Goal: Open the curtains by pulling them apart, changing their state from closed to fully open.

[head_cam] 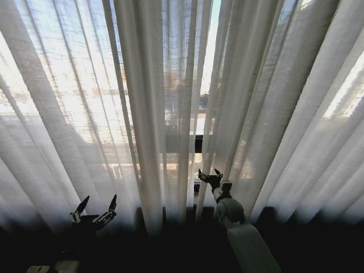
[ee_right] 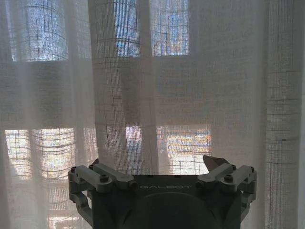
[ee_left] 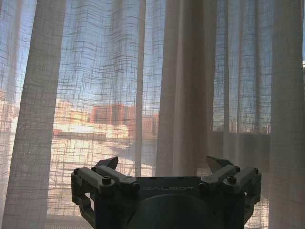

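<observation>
The curtains hang across the whole window as pleated sheer cream panels, a left panel [head_cam: 85,114] and a right panel [head_cam: 278,114]. Between them runs a narrow slit near the middle, where a dark bar of the window frame [head_cam: 198,143] shows. My right gripper [head_cam: 209,175] is raised and open at the inner edge of the right panel, just beside the slit. My left gripper [head_cam: 94,209] is lower and to the left, open, a little short of the left panel. In the wrist views the left gripper [ee_left: 162,164] and the right gripper [ee_right: 159,163] face curtain fabric [ee_left: 186,95] [ee_right: 119,95] with nothing between their fingers.
Daylight and buildings [head_cam: 182,91] show through the fabric. The bottom of the head view is dark below the curtain hems [head_cam: 170,239]. The right forearm [head_cam: 244,239] rises from the lower right.
</observation>
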